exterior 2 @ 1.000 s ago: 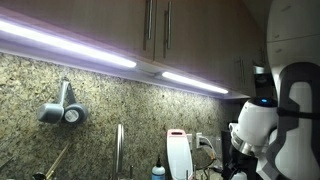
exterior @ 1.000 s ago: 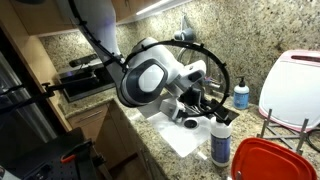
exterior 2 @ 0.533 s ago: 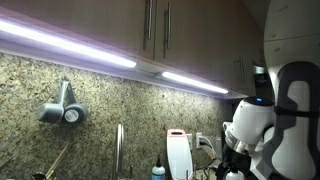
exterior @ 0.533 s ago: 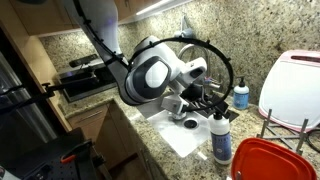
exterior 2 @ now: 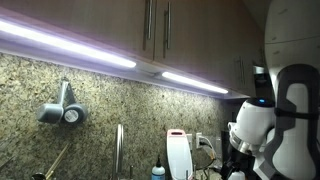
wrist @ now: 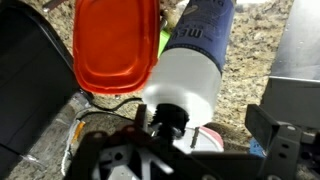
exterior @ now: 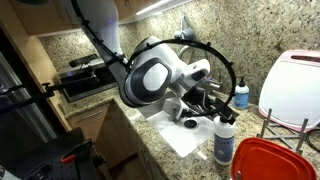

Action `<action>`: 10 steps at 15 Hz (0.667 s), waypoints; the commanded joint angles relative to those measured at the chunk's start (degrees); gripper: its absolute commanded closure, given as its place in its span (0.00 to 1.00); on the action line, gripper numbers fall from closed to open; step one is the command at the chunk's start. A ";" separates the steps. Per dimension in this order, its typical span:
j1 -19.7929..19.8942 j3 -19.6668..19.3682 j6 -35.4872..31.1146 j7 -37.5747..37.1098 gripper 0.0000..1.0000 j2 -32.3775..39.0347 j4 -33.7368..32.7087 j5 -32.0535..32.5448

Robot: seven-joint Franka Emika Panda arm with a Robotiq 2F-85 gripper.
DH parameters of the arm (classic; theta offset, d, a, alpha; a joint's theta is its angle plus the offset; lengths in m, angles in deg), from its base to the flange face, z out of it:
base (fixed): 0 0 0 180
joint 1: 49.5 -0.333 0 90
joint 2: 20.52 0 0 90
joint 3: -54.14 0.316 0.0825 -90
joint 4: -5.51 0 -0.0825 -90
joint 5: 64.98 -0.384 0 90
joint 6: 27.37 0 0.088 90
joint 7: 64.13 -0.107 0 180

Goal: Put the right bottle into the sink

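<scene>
White plastic bottle [exterior: 222, 143] with black cap and bluish label, upright on granite counter [exterior: 155, 145], just beside red lid [exterior: 262, 160]. Small blue pump bottle [exterior: 241, 95] farther back, apart from it. Claw [exterior: 212, 104] released, fingers spread wide, gripping nothing, hovering close to bottle's top. Wrist view: cap between the spread jaws, contact not discernible; red lid alongside bottle body.

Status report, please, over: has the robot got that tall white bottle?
Gripper open, just above the cap. Tall white bottle upright on counter, not held. Red lid close beside it; blue pump bottle nearby.
</scene>
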 commanded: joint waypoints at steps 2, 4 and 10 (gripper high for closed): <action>0.01 -0.67 0.08 -0.29 0.00 -0.61 0.82 -1.78; 0.01 -0.98 0.08 -0.35 0.00 -0.96 0.83 -2.35; -0.16 -0.96 0.09 0.01 0.00 -1.06 0.75 -2.26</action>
